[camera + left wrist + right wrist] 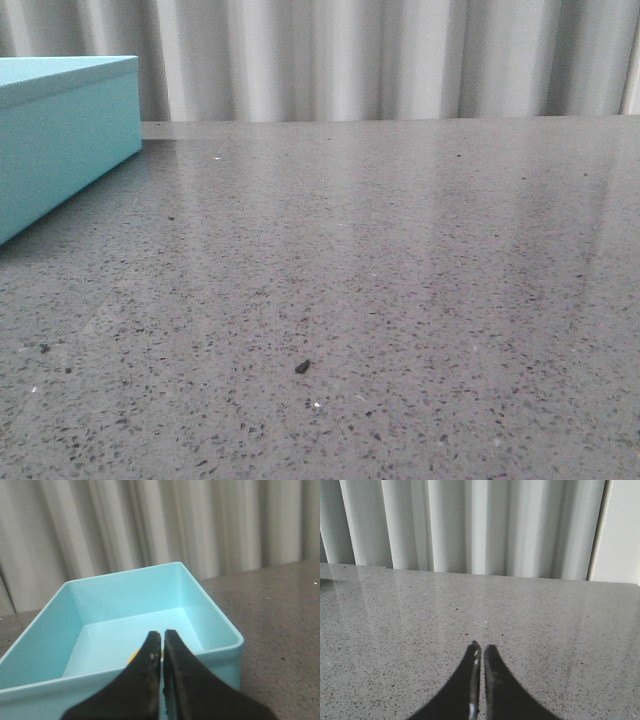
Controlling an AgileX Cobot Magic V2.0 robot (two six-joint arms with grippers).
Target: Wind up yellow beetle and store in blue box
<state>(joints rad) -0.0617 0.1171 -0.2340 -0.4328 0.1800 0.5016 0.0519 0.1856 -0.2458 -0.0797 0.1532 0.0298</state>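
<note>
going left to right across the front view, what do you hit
blue box at the far left edge → bare grey speckled table with a small dark speck near the middle; no arms or toy in that view

Each claw (162, 647) (481, 652) has two glossy black, curved, tapering fingers.

Blue box (60, 140) cut off by left edge in front view; only one corner and part of two sides show, inside hidden. Left wrist view: yellow sliver (132, 656) behind left gripper (162, 647) fingers, possibly yellow beetle, too little showing to tell. Box near wall cut off at bottom edge. Small dark speck (302, 367) on tabletop near front edge, too small to identify.
</note>
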